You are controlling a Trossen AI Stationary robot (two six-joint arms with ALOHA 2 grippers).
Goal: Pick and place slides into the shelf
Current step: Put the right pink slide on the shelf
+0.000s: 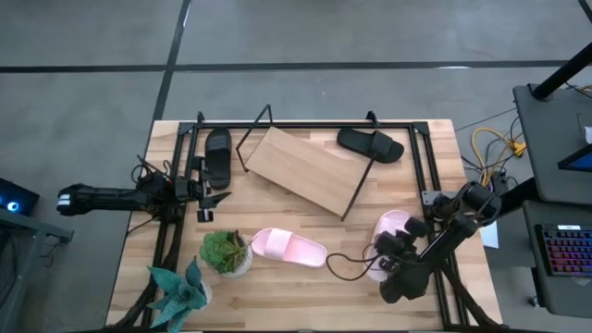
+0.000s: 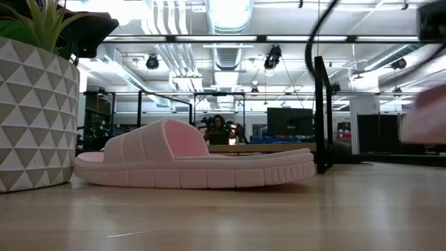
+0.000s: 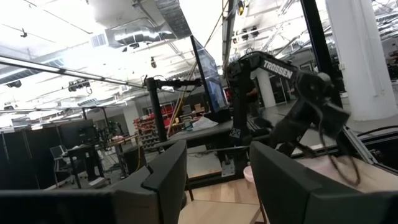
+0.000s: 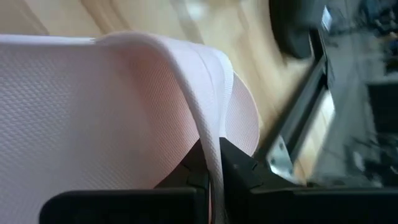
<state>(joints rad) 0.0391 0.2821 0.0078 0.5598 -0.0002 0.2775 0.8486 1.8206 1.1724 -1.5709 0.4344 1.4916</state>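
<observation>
Slides lie scattered on the wooden table (image 1: 305,296). Nearest the front edge, the right gripper (image 4: 211,171) has its fingers pinched tight on the strap of a pink slide (image 1: 388,231) at the right. A second pink slide (image 1: 289,247) lies flat beside a potted plant (image 1: 225,252). Farther back, the shelf (image 1: 305,171) sits skewed mid-table. The left gripper (image 1: 205,192), fingers partly apart and empty, waits by one black slide (image 1: 217,155); the other black slide (image 1: 370,144) lies at the far right.

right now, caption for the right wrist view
Right gripper shut on the pink slide's strap above the wooden tabletop.
</observation>
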